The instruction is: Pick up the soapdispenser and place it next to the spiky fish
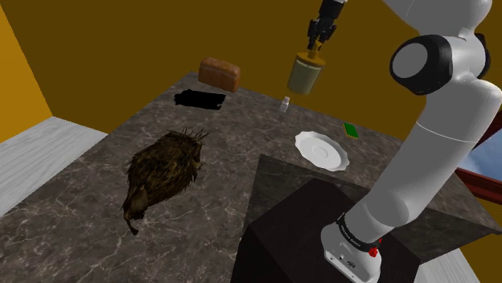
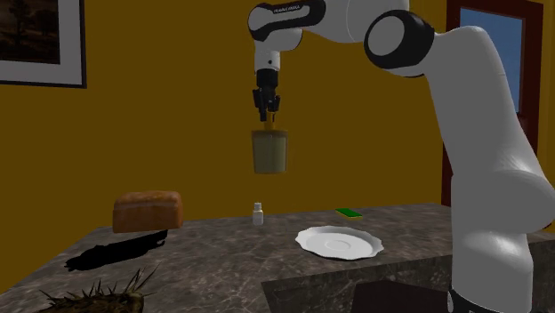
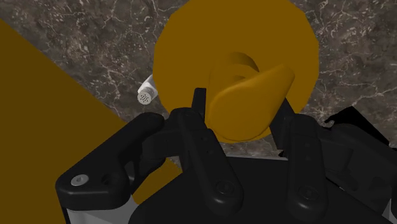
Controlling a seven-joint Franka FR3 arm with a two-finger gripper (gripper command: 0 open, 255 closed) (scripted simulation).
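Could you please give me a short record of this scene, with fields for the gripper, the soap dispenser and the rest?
gripper: shut on the pump of the soap dispenser, high above the table
soap dispenser: olive body, orange pump, upright, hanging in the air
spiky fish: brown, lying on the table, apart from the dispenser
other things: white plate, small white shaker, bread loaf, green item, black object
task state: lifted, not yet placed by the fish
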